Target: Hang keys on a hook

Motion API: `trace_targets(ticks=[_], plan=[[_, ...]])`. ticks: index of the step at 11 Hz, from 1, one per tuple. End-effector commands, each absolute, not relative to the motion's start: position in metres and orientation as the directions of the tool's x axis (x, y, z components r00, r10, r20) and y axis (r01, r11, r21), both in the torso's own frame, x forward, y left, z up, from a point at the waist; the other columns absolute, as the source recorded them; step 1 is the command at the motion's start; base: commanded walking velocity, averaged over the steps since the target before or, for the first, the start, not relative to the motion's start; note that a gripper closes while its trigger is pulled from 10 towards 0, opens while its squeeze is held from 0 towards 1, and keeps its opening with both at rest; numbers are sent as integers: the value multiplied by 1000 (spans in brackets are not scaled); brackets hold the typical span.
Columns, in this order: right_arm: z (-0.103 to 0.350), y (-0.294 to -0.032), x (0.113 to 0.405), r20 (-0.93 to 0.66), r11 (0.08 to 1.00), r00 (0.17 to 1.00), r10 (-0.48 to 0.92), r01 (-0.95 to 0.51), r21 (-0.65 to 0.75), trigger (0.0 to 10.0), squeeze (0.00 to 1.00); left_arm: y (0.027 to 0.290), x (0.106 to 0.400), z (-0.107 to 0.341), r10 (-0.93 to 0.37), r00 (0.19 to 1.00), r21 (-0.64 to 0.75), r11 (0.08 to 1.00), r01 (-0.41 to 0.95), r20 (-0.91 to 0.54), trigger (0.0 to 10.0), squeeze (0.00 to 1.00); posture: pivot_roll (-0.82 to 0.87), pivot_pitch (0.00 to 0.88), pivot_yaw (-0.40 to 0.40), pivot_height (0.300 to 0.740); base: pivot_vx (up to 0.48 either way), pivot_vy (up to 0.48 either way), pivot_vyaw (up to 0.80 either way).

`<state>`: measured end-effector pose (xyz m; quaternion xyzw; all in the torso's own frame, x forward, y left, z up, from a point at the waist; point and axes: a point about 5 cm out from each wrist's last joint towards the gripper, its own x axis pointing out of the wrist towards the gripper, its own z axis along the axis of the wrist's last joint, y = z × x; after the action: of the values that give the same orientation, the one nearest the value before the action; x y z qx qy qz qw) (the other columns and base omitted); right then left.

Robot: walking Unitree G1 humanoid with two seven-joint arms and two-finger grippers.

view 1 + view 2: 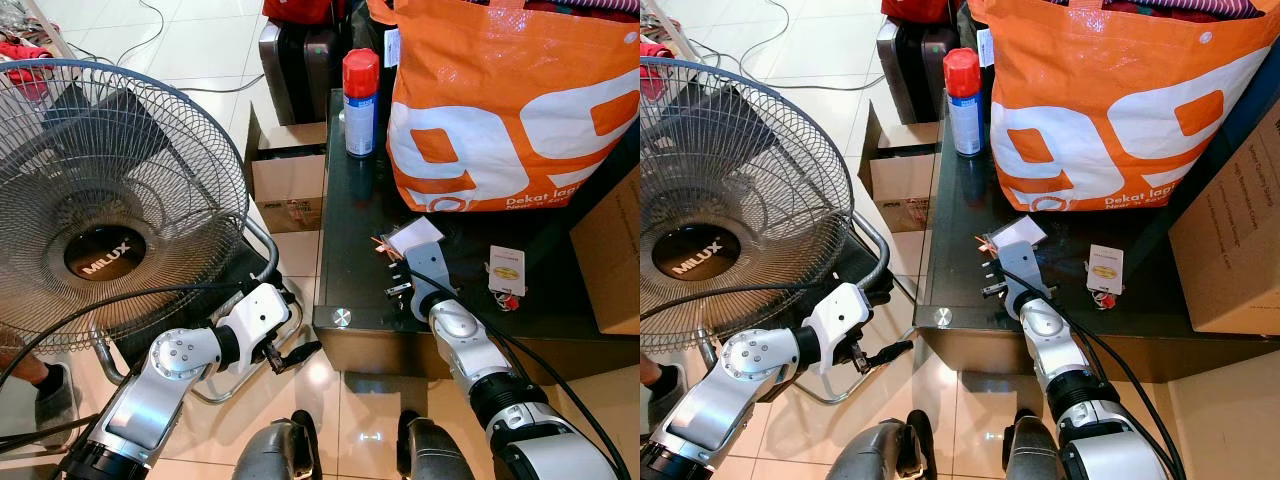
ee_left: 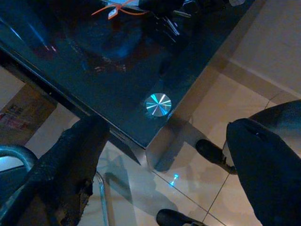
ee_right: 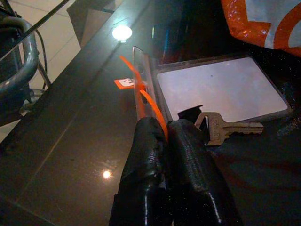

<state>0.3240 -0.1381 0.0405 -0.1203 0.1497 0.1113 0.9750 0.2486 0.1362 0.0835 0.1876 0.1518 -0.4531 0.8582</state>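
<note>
The right gripper (image 3: pixel 164 136) has its jaws pressed together on a thin orange strap (image 3: pixel 141 94) that runs to a small orange tag (image 3: pixel 123 83), low over the dark glass surface (image 1: pixel 350 230) near its front edge. Just beside the fingertips lies a brass key (image 3: pixel 225 129), touching the edge of a flat white card holder (image 3: pixel 221 87). Farther along the front edge lies a small white tag with a red fob (image 1: pixel 506 272). Toward the back edge stand a red-capped spray can (image 1: pixel 360 100) and a large orange bag (image 1: pixel 510 110). The left gripper (image 1: pixel 295 355) hangs with its jaws spread beside the surface's front left corner, above the tiled floor (image 1: pixel 340 410), just beside a standing fan (image 1: pixel 105 200).
</note>
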Motion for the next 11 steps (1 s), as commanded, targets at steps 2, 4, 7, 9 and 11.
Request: trace_targets(ticks=[2,4,7,9,11], plan=[[33,-135,319,-349,947,919,186,-262,-185,0,0,139,246,79,-712,538,176,520,836,-451,10000,0,-16,239,155,740,0,0,0],[68,-158,308,-159,954,962,222,-248,-168,0,0,139,248,78,-707,559,184,538,823,-433,10000,0,-59,173,133,740,0,0,0],[97,-158,273,-39,937,955,295,-297,-186,0,0,138,255,80,-701,590,189,567,802,-399,10000,0,-98,99,138,740,0,0,0],[95,-154,266,-104,922,950,295,-312,-230,0,0,138,260,80,-697,600,200,572,795,-393,10000,0,-102,82,145,740,0,0,0],[97,-158,272,-122,950,963,242,-260,-172,0,0,136,263,81,-695,608,210,576,790,-383,10000,0,-99,76,137,740,0,0,0]])
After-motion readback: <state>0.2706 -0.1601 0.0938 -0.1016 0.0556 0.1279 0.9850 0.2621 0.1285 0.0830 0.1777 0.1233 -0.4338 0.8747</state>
